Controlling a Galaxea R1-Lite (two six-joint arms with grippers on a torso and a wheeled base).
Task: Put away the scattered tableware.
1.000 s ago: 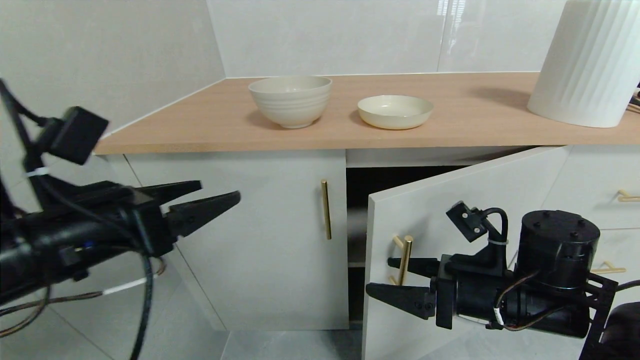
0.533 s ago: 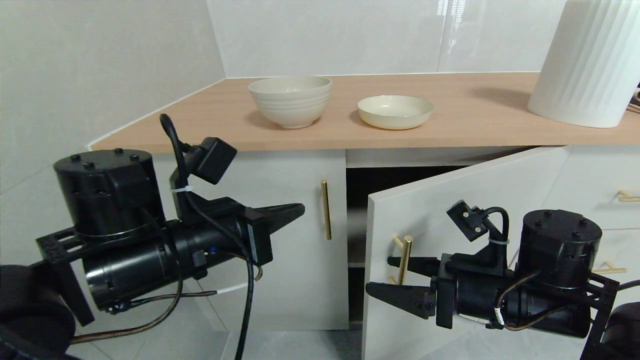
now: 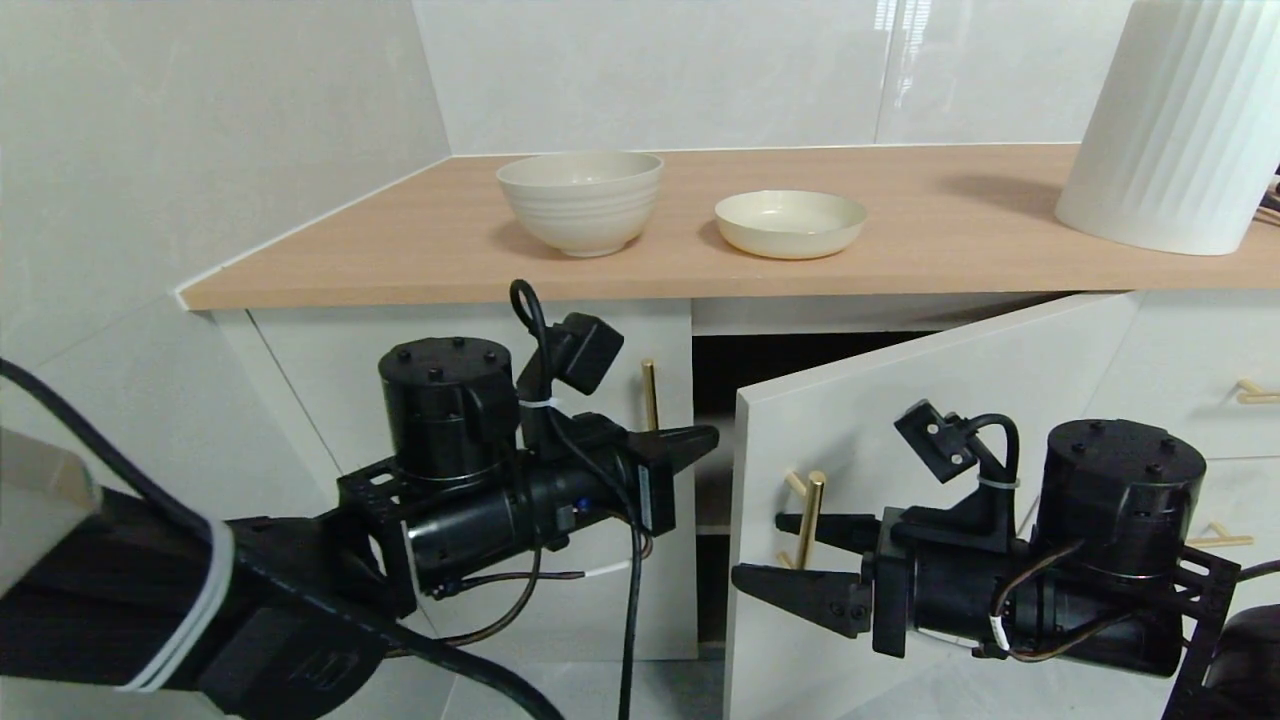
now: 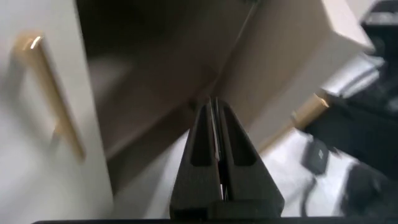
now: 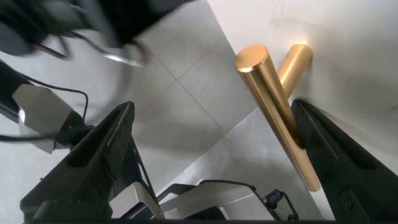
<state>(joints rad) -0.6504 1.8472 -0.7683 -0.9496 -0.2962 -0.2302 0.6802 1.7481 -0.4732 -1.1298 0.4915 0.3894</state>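
Left claw (image 3: 705, 438) is hanging low in front of the cupboards, under the edge of the wooden worktop (image 3: 400, 250). Its two fingers (image 4: 202, 143) are pressing flat together with nothing between them. It is pointing across the closed left door (image 3: 500, 350), and its tip is sitting just past that door's gold handle (image 3: 651, 415), at the edge of the dark cupboard opening (image 3: 800, 355).

Right claw (image 3: 765, 550) is waiting lower down, beside the open door (image 3: 900, 420), which is swinging out towards me. Its fingers are standing wide apart, one above the other, and they are straddling the gold bar handle (image 3: 808, 515) on that door. From the wrist camera, one finger (image 5: 329, 155) is lying close behind the bar; whether it is actually touching I cannot tell. The other finger is standing well clear of it, so the claw is gripping nothing.

Up on the worktop, the tableware is sitting untouched, well apart from both claws. A deep cream bowl (image 3: 581, 200) with ribbed sides is standing upright towards the left. A shallow cream dish (image 3: 790, 222) is resting near it on its right, with a gap of bare wood between them. Further right, a tall white ribbed container (image 3: 1180, 130) is standing on the same surface clear of the tiled wall, well apart from the dish
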